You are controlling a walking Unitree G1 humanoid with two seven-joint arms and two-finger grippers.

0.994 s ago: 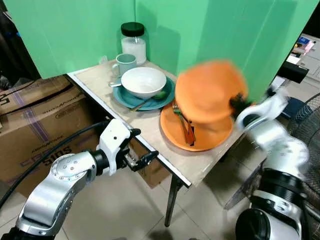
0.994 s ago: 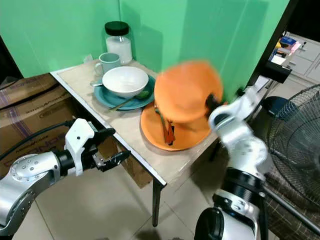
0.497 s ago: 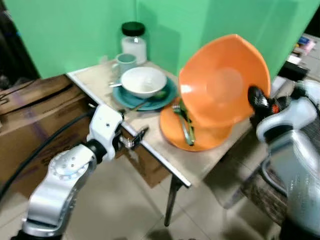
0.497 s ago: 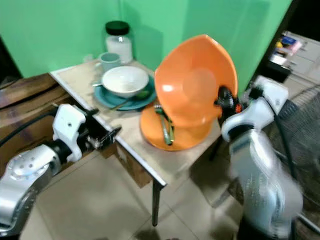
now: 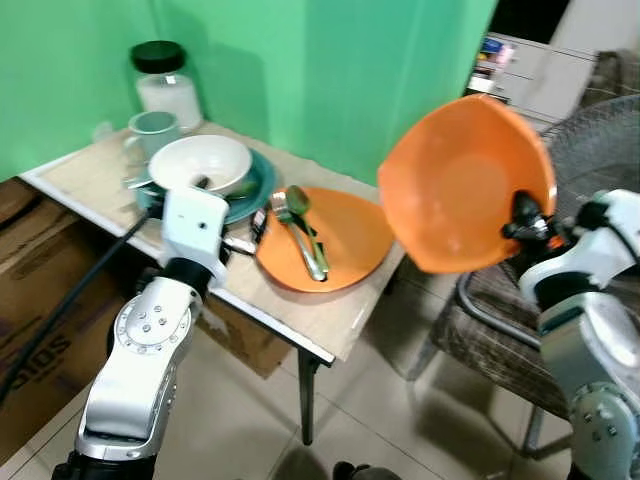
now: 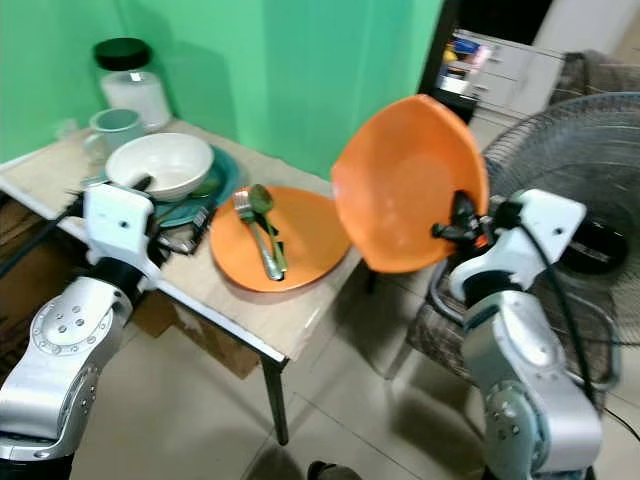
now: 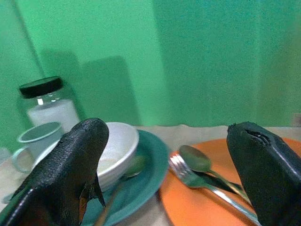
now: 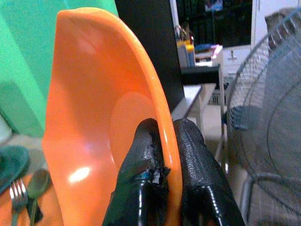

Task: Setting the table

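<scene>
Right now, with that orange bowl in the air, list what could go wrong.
1. The right hand pinches the orange bowl only at its rim, tilted on edge off the table; it could slip and drop to the floor.
2. The left hand hovers open near the fork and spoon on the orange plate, beside the white bowl; a careless move might knock them.

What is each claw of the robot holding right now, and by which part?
The right claw pinches the orange bowl by its rim, one finger inside, one outside. The left claw is open and holds nothing.
</scene>
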